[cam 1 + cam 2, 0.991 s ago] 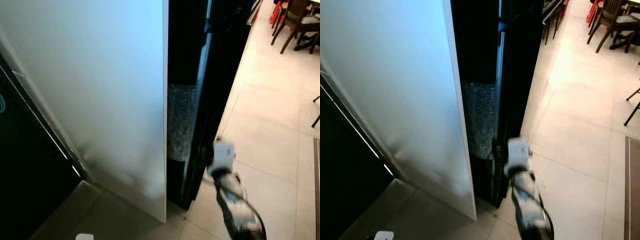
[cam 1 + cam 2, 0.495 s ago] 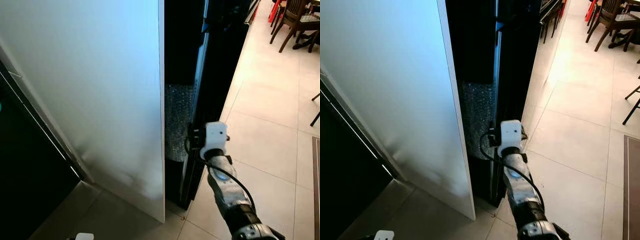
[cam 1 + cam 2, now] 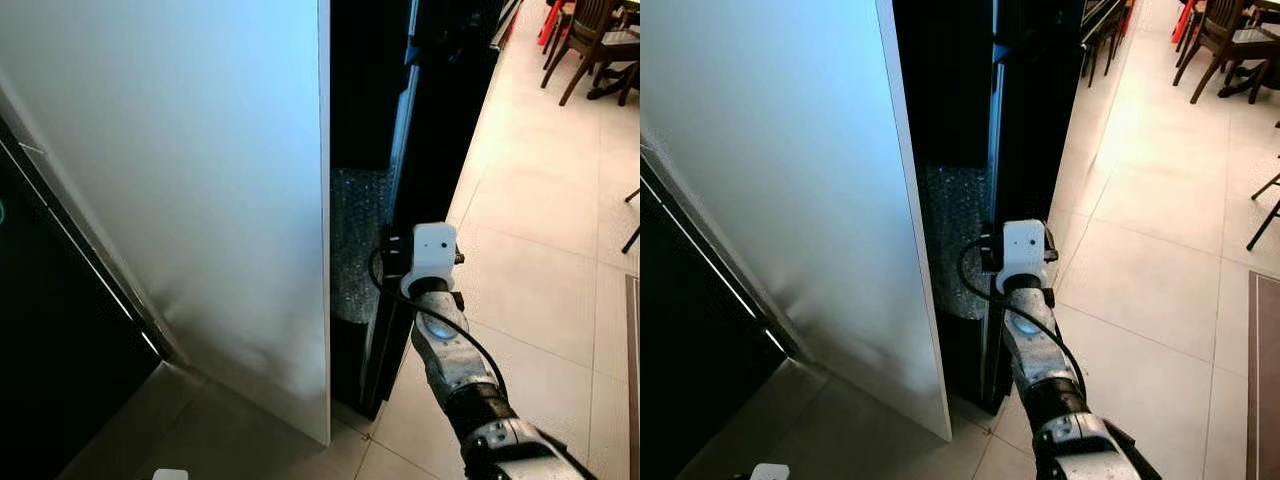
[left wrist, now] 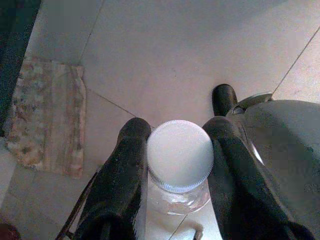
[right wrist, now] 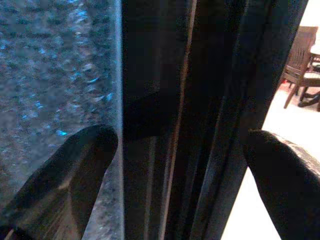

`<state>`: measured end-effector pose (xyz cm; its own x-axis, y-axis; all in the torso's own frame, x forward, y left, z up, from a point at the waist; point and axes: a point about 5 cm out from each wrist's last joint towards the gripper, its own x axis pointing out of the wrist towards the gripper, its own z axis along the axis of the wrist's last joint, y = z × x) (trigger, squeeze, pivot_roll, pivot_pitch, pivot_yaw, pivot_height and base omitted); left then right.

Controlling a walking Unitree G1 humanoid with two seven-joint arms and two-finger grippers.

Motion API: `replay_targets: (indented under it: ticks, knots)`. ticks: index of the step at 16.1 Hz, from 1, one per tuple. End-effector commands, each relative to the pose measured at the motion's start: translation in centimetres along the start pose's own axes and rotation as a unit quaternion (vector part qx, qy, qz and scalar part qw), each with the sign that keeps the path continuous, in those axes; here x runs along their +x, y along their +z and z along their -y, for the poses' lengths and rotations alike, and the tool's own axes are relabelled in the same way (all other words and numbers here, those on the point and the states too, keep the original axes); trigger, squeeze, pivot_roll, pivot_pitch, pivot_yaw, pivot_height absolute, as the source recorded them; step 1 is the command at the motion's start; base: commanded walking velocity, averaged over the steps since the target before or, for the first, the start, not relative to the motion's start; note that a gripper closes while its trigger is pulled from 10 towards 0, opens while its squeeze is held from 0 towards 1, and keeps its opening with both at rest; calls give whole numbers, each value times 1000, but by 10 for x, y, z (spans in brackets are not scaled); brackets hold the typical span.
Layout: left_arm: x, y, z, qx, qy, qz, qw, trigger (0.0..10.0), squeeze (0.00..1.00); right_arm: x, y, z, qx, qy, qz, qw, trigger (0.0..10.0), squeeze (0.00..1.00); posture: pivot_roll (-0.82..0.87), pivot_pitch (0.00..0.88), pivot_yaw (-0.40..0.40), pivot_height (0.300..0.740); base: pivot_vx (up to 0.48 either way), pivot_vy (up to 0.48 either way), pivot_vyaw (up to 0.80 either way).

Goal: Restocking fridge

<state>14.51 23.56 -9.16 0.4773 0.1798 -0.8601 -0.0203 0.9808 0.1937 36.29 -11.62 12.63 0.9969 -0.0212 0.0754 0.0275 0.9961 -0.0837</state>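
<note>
Now we straddle black fridge door edge (image 5: 200,120) with spread right pincer (image 5: 175,165); clamp squarely, pull slowly; left pincer (image 4: 175,165) grasping white-capped bottle (image 4: 179,157).

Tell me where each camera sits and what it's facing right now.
Left eye: head, looking down at the white panel and black fridge door; right arm reaching in.
Right eye: same scene, same arm.
Left wrist: looks down at floor tiles; fingers clamp a white-capped jar.
Right wrist: faces the door edge, open fingers straddling it.
Shared: the door.
</note>
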Motion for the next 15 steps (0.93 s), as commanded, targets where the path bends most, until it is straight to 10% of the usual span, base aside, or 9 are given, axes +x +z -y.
replay_targets:
  ticks: [1,9,15]
  knots:
    - [-1,-5,2,1,2,-7,1000,10000,0,4,6,0,3,-3,10,1000,10000,0,3,0,29,740,0,0,0]
    - [-1,-8,4,1,0,-11,1000,10000,0,8,10,8,6,-28,21,999,10000,0,1,0,29,740,0,0,0]
    - [-1,-10,6,1,-3,-12,1000,10000,0,-9,-1,57,-10,-142,31,989,10000,0,-8,0,21,740,0,0,0]
